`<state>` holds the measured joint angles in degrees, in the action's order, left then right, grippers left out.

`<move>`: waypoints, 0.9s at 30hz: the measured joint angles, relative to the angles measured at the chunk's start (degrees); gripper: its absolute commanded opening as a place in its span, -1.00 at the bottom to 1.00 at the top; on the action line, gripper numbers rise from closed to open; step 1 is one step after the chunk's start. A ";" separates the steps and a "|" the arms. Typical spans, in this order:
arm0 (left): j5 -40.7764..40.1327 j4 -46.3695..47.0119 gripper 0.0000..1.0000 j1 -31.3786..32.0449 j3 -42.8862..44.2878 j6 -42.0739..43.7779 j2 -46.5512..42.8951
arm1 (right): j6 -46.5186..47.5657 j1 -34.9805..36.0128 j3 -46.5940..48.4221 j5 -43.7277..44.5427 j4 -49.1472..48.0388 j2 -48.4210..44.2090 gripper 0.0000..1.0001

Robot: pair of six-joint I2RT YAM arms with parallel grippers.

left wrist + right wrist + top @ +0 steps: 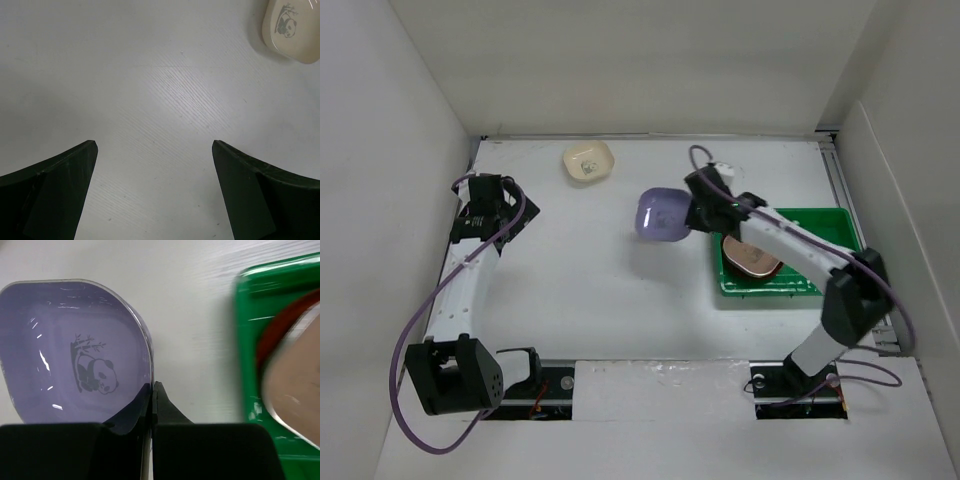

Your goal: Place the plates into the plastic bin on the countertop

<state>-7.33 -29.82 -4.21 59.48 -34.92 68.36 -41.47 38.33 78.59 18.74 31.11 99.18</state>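
Lavender plate (75, 355), rim pinched tight in right claw (152, 390), sits just beside green bin (832, 221) holding other plates (752, 260); transfer in hand, next move likely lift over bin wall, release; left claw (155, 146) wide open, empty.

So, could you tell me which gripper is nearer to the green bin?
Right. The right gripper is just left of the green bin, shut on the lavender plate; the left gripper is open far across the countertop.
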 measured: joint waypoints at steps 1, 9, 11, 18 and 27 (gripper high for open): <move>0.07 0.02 0.99 0.00 0.00 0.00 -0.13 | -0.22 -1.81 -3.06 0.20 -0.26 -4.79 -1.00; 1.42 0.04 0.99 0.00 0.00 0.35 -0.76 | -2.78 -21.00 -27.82 0.63 -5.14 -34.14 -1.00; 1.75 0.11 0.99 0.00 0.00 0.39 -0.83 | -3.32 -24.35 -32.79 0.28 -4.96 -37.70 -1.00; 2.38 0.42 0.99 0.00 0.00 0.44 -1.25 | -2.43 -33.70 -40.19 -4.00 -4.42 -43.34 -0.40; 2.36 0.48 0.99 0.00 0.00 0.42 -1.22 | -1.86 -31.91 -39.95 -6.08 -4.37 -46.47 1.00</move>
<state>-4.97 -29.34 -4.21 59.48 -34.50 67.13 -43.33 6.42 38.63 12.67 26.74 52.71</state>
